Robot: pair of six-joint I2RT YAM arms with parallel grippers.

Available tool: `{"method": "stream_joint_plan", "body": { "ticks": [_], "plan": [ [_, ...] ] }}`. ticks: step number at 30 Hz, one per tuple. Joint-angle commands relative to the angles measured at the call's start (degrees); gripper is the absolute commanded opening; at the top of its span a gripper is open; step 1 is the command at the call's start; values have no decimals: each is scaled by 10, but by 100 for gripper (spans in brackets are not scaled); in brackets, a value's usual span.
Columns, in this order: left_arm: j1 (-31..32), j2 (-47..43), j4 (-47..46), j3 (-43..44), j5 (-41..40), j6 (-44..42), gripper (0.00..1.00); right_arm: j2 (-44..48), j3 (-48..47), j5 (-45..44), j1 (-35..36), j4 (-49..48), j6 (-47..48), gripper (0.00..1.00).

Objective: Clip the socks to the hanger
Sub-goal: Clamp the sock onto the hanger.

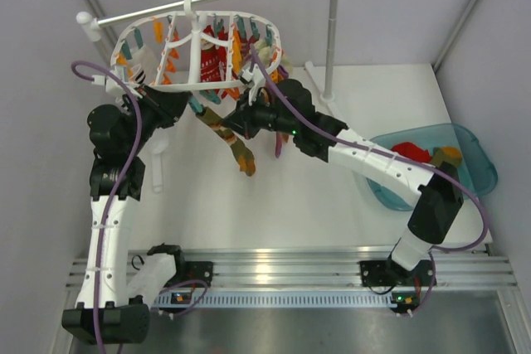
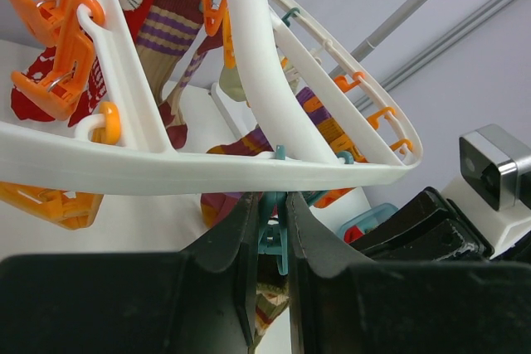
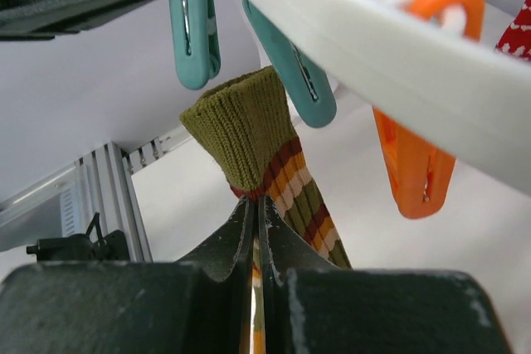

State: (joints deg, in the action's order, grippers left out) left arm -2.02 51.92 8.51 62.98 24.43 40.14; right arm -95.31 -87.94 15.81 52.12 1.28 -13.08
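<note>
Olive-cuffed zigzag-striped knit sock [image 3: 249, 134], long axis diagonal, pinched tight in right hand [image 3: 257, 209] just beneath teal plastic clip [image 3: 192, 39] squeezed by closed left hand [image 2: 270, 205] on white oval hanger [image 2: 166, 173].

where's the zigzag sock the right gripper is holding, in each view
Top external: the sock hangs mid-frame, just below the hanger.
Left wrist: only a sliver, low centre, inside the left gripper, under the teal clip.
Right wrist: centre, olive cuff up, pinched by the right gripper.
Shared landmark: the hanger's white rim.
</note>
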Motion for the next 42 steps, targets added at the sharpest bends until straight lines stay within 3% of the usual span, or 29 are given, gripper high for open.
{"method": "stream_joint_plan", "body": {
  "ticks": [1,42],
  "plan": [
    [-3,1,-7,6,-5,-11,0,-1,-44,-8,6,-33,1,0],
    [-4,13,0,28,-14,-28,0,20,-9,-6,6,-15,27,0]
  ]
}}
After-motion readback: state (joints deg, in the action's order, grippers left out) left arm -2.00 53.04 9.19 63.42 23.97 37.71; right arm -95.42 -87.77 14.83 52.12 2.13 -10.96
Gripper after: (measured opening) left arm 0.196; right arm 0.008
